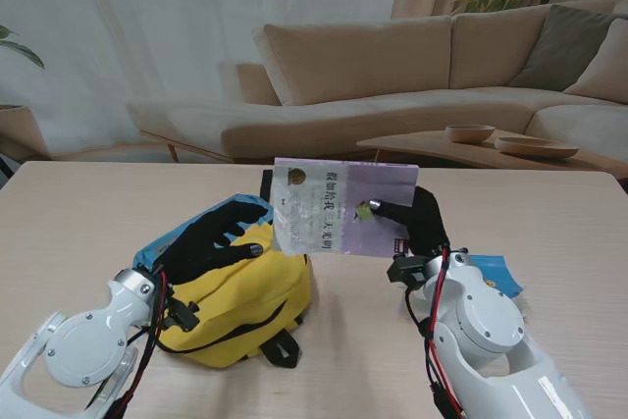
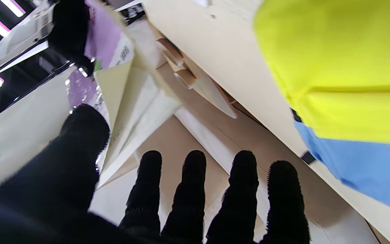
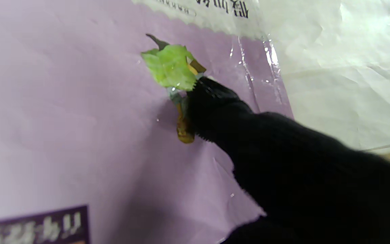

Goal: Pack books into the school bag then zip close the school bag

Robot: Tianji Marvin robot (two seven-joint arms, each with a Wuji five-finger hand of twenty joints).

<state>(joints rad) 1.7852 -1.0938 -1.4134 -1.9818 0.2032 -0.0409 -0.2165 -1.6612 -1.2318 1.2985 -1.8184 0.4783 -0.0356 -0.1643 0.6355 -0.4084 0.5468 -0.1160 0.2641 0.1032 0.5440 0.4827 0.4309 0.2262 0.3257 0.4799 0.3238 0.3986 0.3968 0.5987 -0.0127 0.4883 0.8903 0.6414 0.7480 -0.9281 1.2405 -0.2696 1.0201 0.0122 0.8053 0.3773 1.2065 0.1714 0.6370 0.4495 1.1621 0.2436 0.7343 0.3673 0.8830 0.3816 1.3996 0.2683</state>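
Packing step in hand. Right hand grips purple book, lifted over table middle, just beside yellow school bag near front edge. Left hand moves open above bag, grasping nothing. Next: probably hold opening wide, slide book in.

Bag: on the surface, left side, near me.
Book: raised, just right of the bag.
Second book: on the surface, far right.
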